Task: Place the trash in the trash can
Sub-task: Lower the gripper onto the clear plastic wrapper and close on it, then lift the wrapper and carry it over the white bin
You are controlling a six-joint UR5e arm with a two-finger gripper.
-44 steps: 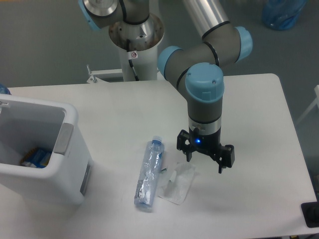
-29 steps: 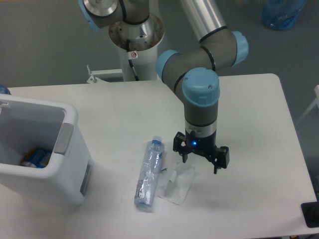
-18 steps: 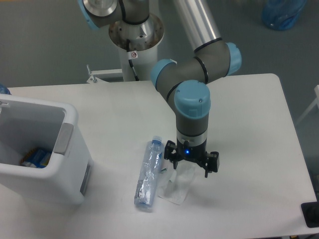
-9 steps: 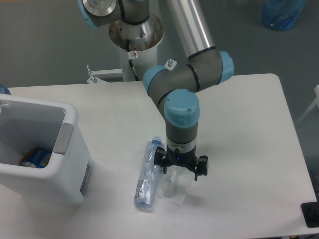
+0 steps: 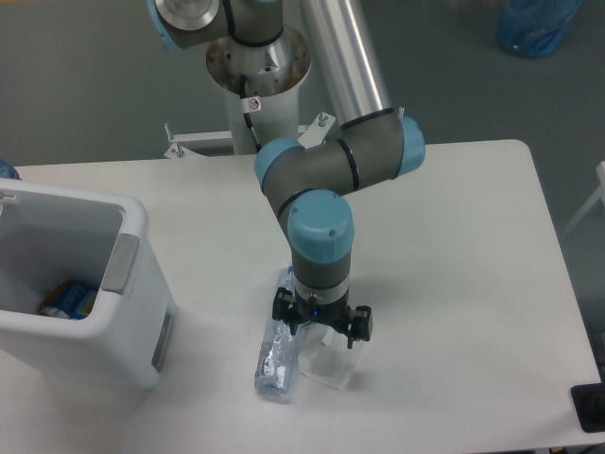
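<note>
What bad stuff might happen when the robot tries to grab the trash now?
The open gripper hangs over both the bottle and the clear packet, which lie close together, so it might pinch the wrong one or knock one aside. The flat packet could slip out. The trash can is far left, so a loose hold may drop it.

Crushed clear water bottle [image 5: 274,359] lies flat beneath me; clear plastic packet [image 5: 329,359] just beside it; white trash can [image 5: 113,312] stands upright, well apart.
</note>
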